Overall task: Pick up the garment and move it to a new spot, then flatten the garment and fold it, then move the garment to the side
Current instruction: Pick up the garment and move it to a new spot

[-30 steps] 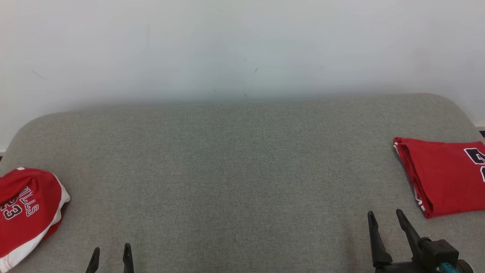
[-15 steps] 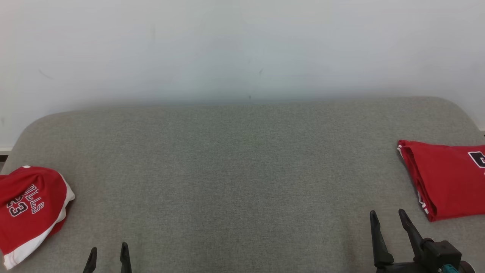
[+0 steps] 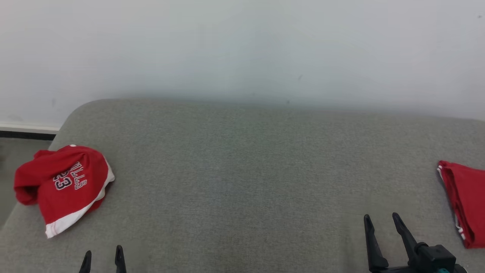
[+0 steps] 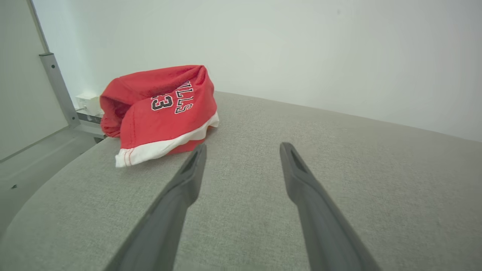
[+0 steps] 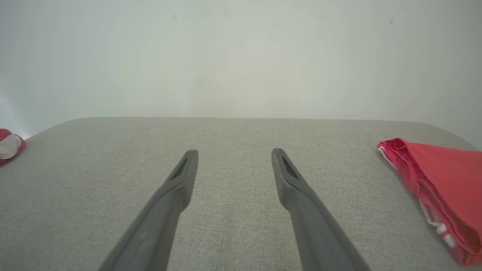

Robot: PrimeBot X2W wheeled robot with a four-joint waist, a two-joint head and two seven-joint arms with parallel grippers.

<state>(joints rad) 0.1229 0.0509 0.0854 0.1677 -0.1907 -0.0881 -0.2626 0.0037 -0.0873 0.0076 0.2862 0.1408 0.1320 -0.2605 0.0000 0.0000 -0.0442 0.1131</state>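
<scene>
Since it lies bunched and unfolded, the crumpled garment (image 3: 62, 185) is most likely the piece to pick up now. It is a red jersey heaped near the left end of the table (image 3: 242, 170), close to that end's rounded corner. Its long axis runs roughly away from the robot, from a rumpled red fold at the far left down to the white hem (image 3: 77, 218), which faces the near edge.

From the left gripper (image 3: 103, 261) the heap lies forward and a little to the left. In the left wrist view the crumpled garment (image 4: 162, 109) sits just beyond and left of the left finger's tip, apart from it, with the white hem (image 4: 165, 146) the nearest part. The left gripper (image 4: 244, 150) has its jaws spread wide with nothing between them.

The right gripper (image 3: 381, 218) hangs low at the near right, well apart from the heap, and its jaws too stand wide and bare. In the right wrist view the crumpled garment (image 5: 9, 145) is a sliver at the far left edge, so the left arm is clearly the nearer one.

To the right of the right gripper (image 5: 233, 152) a folded garment (image 3: 464, 201), also red, lies flat at the table's right end, seemingly already dealt with. A plain pale wall (image 3: 242, 49) stands behind.
</scene>
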